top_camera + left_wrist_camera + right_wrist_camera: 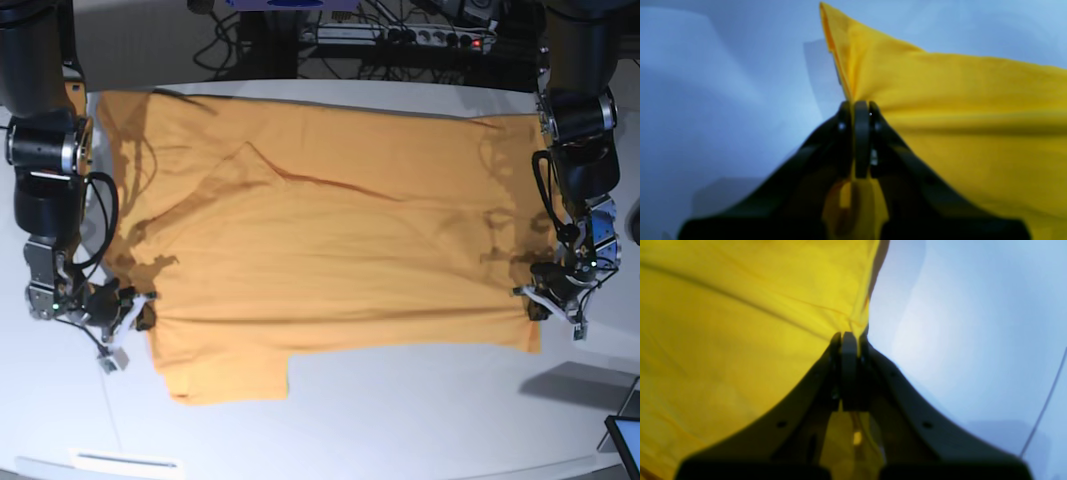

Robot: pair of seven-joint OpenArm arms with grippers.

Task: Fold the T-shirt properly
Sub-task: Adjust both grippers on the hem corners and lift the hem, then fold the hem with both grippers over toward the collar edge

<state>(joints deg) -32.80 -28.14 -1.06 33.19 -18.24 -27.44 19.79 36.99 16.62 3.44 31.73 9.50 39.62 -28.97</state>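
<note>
The orange-yellow T-shirt (330, 230) lies spread across the white table (420, 400), with one sleeve (225, 372) sticking out at the front left. My right gripper (140, 312) is at the shirt's left front edge, low over the table. In the right wrist view it (848, 336) is shut on a pinch of the cloth (740, 323). My left gripper (533, 300) is at the shirt's right front corner. In the left wrist view it (860, 106) is shut on the cloth (957, 110), which rises to a peak above the fingers.
Cables and a power strip (400, 35) lie behind the table's far edge. A screen corner (625, 440) shows at the front right. A white strip (125, 462) lies at the front left edge. A thin straight line runs along the table on the right in the right wrist view.
</note>
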